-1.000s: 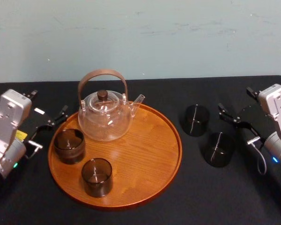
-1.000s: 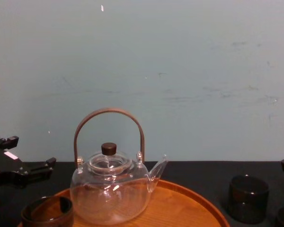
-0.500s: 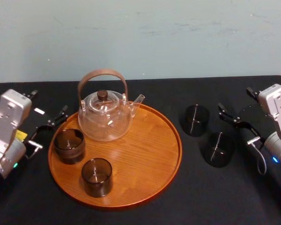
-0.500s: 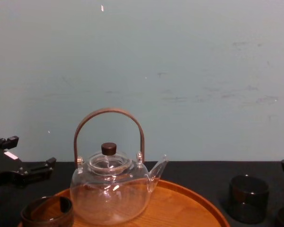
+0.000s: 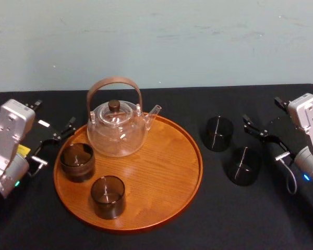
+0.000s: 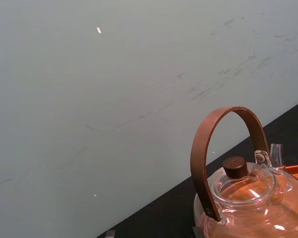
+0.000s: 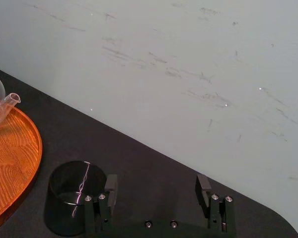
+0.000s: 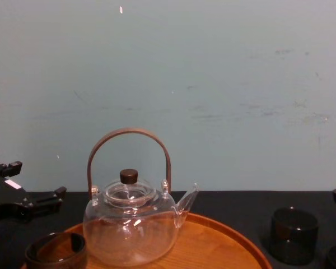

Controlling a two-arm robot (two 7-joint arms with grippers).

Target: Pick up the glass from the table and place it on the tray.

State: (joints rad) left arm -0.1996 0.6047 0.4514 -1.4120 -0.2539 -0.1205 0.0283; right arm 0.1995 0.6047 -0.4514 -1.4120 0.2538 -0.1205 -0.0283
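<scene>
Two dark glasses stand on the black table (image 5: 161, 99) to the right of the round wooden tray (image 5: 161, 172): one farther back (image 5: 217, 133) and one nearer (image 5: 243, 165). My right gripper (image 5: 265, 115) hovers just right of them, open, with nothing between its fingers. In the right wrist view the gripper (image 7: 156, 186) has a dark glass (image 7: 72, 198) just outside one finger (image 7: 111, 184), not between the two. My left gripper (image 5: 52, 115) rests open at the tray's left side.
On the tray stand a glass teapot (image 5: 117, 127) with a brown arched handle and two smoky glasses (image 5: 77, 161) (image 5: 108, 196). The tray's right half is bare wood. A pale wall rises behind the table's back edge.
</scene>
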